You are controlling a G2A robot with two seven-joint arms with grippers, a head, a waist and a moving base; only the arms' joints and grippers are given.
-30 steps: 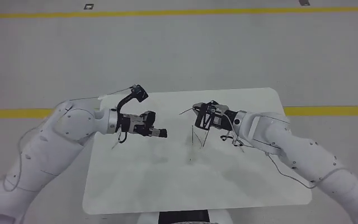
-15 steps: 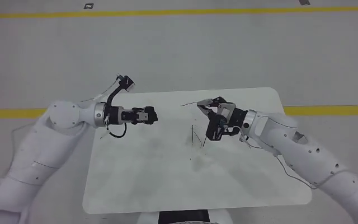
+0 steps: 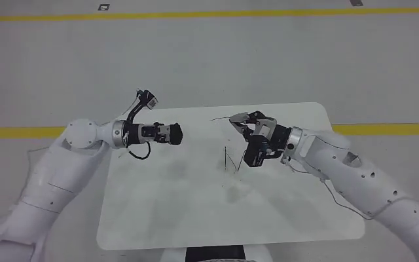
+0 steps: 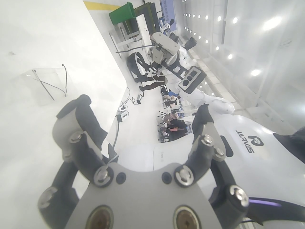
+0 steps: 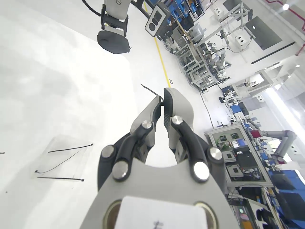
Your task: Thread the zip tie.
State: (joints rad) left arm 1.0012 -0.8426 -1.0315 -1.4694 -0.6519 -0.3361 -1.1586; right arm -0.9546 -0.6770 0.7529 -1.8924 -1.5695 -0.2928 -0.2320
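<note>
The held zip tie is sticking out from the tip of the right gripper, whose jaws are pinching it tight. It is hanging in the air just past the far edge of the clear sheet. Compared with a second ago, this gripper is staying almost where it was while its wrist is rolling over. The left gripper is holding still, well apart from the sheet on its left side.

One zip tie is being held. Three loose zip ties are lying on the one sheet, which is resting on the single table. Two grippers are hovering above it.

The left wrist view is showing the left jaws spread wide with nothing between them, which the top view is not making plain. The right wrist view is showing the pinch itself, while the top view is giving the tie only as a thin line.
</note>
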